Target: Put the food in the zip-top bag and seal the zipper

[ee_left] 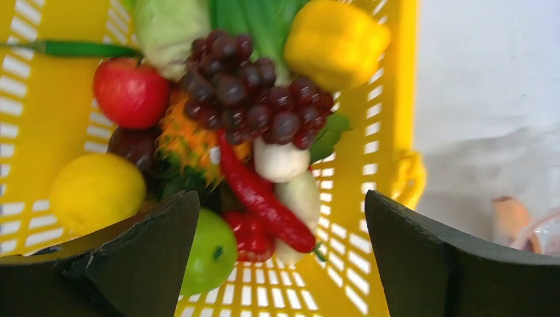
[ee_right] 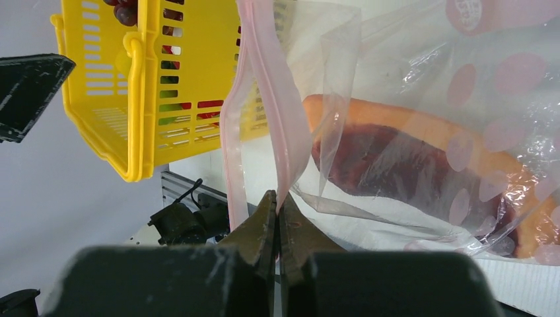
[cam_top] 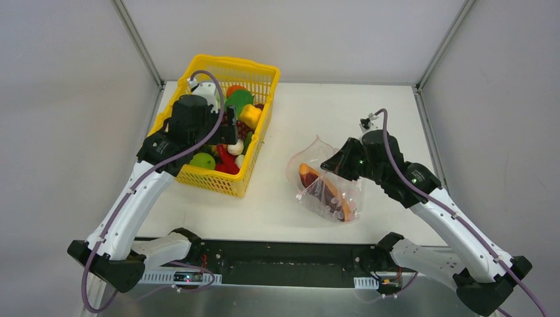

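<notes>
White desk (cam_top: 343, 105): the basket is carried on its left half and the bag on its right half, the two well apart.

Yellow mesh basket (cam_top: 263, 74): it is set at the far left of the desk and is filled with toy food (cam_top: 239, 105). In the left wrist view, purple grapes (ee_left: 251, 92) are piled at the centre. A red round fruit (ee_left: 129, 92) is seen to their left and a yellow pepper (ee_left: 337, 43) above right. A lemon (ee_left: 96, 191), a green apple (ee_left: 211, 254), a red chilli (ee_left: 264, 198) and a white mushroom (ee_left: 280, 162) lie nearer the camera.

Zip-top bag (cam_top: 305, 157): the clear, crinkled bag is laid on the desk to the right of the basket. Its mouth is turned towards the basket and is seen gaping. One orange and dark red piece (ee_right: 396, 158) is already contained in it.

Left claw (ee_left: 280, 198): it is held over the basket with its jaws spread wide, and nothing is gripped between them.

Right claw (ee_right: 276, 211): its jaws are pressed together on the mouth edge of the bag, at the side nearer the arms.

Zipper (ee_right: 271, 99): the pink strip is unsealed. One of its two halves is pinched in the right claw, and the other is seen bowed away just beside it.
</notes>
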`<state>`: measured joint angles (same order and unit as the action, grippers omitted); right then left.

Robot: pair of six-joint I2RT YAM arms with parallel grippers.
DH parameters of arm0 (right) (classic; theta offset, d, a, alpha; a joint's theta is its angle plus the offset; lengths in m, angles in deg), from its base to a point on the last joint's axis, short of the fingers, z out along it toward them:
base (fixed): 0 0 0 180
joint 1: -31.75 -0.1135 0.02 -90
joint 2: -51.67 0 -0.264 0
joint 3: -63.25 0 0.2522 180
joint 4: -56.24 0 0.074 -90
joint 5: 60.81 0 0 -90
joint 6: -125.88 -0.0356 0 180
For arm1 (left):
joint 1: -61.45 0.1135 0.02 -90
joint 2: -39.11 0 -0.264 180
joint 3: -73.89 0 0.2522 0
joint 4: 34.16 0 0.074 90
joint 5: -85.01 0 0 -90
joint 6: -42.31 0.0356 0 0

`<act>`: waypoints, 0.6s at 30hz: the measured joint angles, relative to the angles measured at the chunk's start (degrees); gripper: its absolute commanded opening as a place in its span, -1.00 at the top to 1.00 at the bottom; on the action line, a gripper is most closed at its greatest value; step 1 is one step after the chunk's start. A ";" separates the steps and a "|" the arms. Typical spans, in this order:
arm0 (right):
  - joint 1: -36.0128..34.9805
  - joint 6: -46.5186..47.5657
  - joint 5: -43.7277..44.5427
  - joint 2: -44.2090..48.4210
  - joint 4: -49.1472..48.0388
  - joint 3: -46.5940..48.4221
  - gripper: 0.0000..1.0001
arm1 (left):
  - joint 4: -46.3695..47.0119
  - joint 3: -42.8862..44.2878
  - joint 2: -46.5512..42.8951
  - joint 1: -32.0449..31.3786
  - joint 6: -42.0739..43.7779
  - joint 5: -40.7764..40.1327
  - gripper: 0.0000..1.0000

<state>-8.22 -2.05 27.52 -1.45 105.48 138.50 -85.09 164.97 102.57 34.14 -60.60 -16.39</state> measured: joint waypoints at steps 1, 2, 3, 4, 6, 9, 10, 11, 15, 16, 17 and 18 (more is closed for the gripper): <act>0.00 0.00 -0.20 0.04 -0.20 -0.22 1.00 | -0.98 -0.85 -0.68 1.18 0.17 0.07 -0.98; 0.00 0.00 -0.35 0.07 -0.20 -0.31 1.00 | -1.75 -1.53 -1.20 2.34 0.37 0.39 -0.98; 0.00 0.00 -0.57 0.07 -0.31 -0.42 1.00 | -2.67 -2.29 -1.81 3.87 0.61 0.66 -0.98; 0.00 0.00 -0.70 0.04 -0.33 -0.44 1.00 | -3.54 -2.82 -2.27 5.46 0.87 0.94 -0.98; 0.00 0.02 -0.85 0.04 -0.50 -0.44 1.00 | -5.73 -3.23 -2.71 8.46 1.75 1.31 -0.98; 0.00 0.04 -0.96 0.07 -0.63 -0.44 1.00 | -7.48 -3.23 -2.45 11.87 2.58 2.38 -0.98; 0.00 0.04 -0.96 0.07 -0.68 -0.44 1.00 | -7.82 -3.23 -2.21 12.85 2.78 2.82 -0.98; 0.00 0.04 -0.98 0.07 -0.76 -0.46 1.00 | -8.15 -3.23 -1.90 13.62 2.97 3.41 -0.98; 0.00 0.04 -1.27 0.04 -1.11 -0.46 1.00 | -8.72 -3.23 -0.02 15.91 3.43 4.66 -0.98; 0.00 0.07 -1.40 0.04 -1.16 -0.46 1.00 | -8.66 -3.23 0.44 16.31 3.56 5.44 -0.98; 0.00 0.07 -1.49 0.04 -1.22 -0.46 1.00 | -8.55 -3.23 0.90 16.61 3.69 6.27 -0.98; 0.00 0.09 -1.62 0.04 -1.22 -0.46 1.00 | -8.39 -3.21 1.33 16.94 3.82 6.88 -0.98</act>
<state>-8.22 -1.97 25.90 -1.41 104.26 138.04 -93.49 161.76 103.90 51.07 -56.77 -9.51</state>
